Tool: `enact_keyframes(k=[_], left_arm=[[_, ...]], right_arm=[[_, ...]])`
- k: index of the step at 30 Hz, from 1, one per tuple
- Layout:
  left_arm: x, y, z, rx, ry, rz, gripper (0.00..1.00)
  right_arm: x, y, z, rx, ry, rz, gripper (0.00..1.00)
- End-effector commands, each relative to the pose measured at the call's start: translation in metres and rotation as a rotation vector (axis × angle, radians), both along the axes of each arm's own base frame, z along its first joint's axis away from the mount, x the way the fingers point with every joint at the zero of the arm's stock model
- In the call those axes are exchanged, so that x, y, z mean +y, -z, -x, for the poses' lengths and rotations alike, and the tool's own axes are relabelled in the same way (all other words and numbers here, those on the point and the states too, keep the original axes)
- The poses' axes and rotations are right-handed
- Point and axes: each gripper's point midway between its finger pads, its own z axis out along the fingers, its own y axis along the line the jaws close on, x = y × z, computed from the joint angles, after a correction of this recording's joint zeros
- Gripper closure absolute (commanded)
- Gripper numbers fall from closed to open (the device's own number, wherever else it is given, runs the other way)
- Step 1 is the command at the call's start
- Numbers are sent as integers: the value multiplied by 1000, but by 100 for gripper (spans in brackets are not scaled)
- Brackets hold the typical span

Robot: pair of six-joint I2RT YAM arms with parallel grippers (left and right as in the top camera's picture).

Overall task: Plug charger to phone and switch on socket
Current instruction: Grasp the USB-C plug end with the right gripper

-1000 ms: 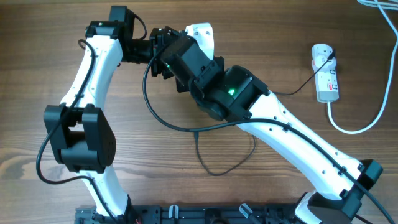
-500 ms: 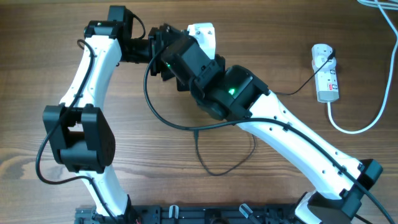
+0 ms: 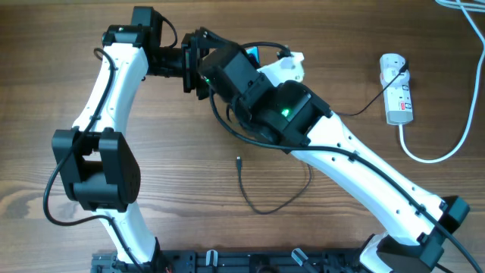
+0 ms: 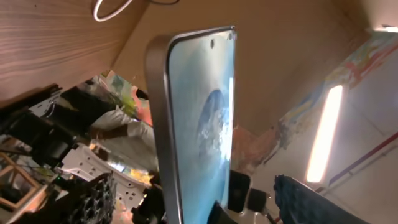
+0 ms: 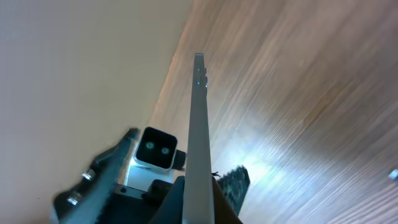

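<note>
Right pincer clamped the slim teal-screened smartphone edge-on above the wooden table.
Left pincer stood open; the narrow grip could let it twist or drop.

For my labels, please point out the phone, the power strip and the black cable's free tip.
phone (image 4: 202, 124), left wrist view, middle of its screen.
power strip (image 3: 398, 98), overhead view, middle of its white body.
cable tip (image 3: 238, 160), overhead view, the small connector end.

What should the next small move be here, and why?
Probably close the open left gripper on the phone between its fingers: the right gripper is shut on the phone, while the charger's connector lies loose on the table.
</note>
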Motion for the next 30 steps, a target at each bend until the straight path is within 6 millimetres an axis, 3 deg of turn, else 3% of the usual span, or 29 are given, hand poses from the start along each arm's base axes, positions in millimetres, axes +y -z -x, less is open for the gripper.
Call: enact_keyframes(k=[1, 3, 6, 12, 16, 19, 23, 27, 30], left_arm=[[-1, -16, 4, -49, 3, 3, 22], [-1, -16, 4, -49, 3, 3, 30], [-1, -16, 4, -45, 2, 3, 34], [-1, -20, 4, 1, 3, 18, 68], [-1, -20, 4, 1, 3, 18, 71], [-1, -20, 4, 2, 3, 18, 82], [-1, -20, 4, 1, 3, 18, 92], [-1, -19, 4, 0, 3, 18, 96], [-1, -17, 2, -18, 0, 2, 96]], right_arm=[[-5, -16, 4, -9, 103, -146, 96], [-4, -16, 4, -8, 103, -156, 96], [-3, -17, 4, -5, 116, -180, 96], [5, -13, 8, 41, 117, -245, 95], [5, -13, 9, 42, 117, -243, 95], [5, -12, 9, 42, 115, -240, 91], [2, -9, 11, 54, 111, -214, 70], [-11, -11, 12, 6, -6, -4, 20], [-33, -30, 23, -46, -140, 191, 4]])
